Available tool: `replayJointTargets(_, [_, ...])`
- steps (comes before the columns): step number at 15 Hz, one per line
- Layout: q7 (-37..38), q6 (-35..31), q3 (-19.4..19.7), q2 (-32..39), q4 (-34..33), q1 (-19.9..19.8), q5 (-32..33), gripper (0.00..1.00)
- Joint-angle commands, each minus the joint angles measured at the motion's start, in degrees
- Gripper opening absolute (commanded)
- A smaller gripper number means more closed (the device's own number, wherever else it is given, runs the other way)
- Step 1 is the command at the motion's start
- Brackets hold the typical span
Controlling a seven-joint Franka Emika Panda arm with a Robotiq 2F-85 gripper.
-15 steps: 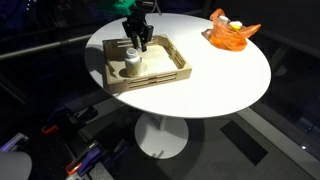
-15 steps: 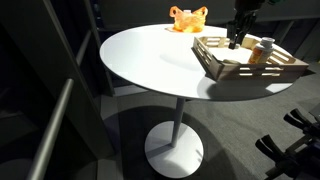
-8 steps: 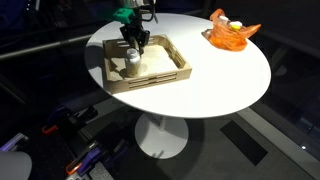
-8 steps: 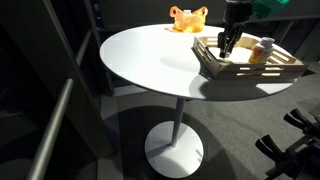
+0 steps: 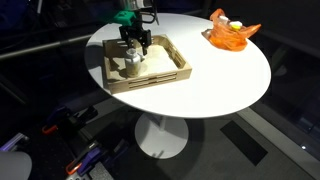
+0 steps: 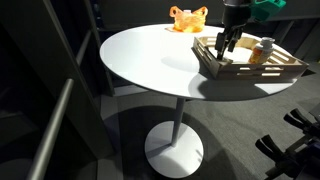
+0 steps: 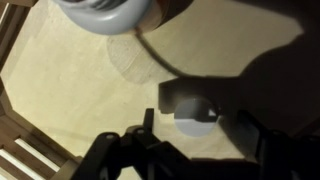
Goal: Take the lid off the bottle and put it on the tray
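Inside the wooden tray (image 5: 150, 82), the bottle (image 5: 131, 66) stands upright with its grey lid (image 7: 105, 12) off. It is just beside the gripper (image 5: 135, 47), outside the jaws. Jaw spread: wide. The tray sits on a white table (image 5: 220, 80).

Bottle (image 5: 130, 66) in tray (image 5: 150, 84) on tbl (image 5: 225, 80), pincer (image 5: 137, 46) just beside.

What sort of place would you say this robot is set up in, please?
Most likely a lab or office corner, though I can't be sure: a plain white pedestal table stands on a dark floor, with clamp-like gear on the ground beside it.
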State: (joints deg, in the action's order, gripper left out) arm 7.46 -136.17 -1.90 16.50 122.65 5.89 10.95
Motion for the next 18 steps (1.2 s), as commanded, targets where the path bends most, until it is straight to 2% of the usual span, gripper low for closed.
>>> replayJointTargets(1, [-1.60,0.92,0.48,-0.69,-1.19,-0.25,0.62,1.00])
replayJointTargets(9, [-4.88,6.49,0.77,-5.03,-0.92,-2.21,-1.53,1.00])
replayJointTargets(18, [-12.36,22.82,1.83,-14.28,-1.46,-6.03,-6.11,1.00])
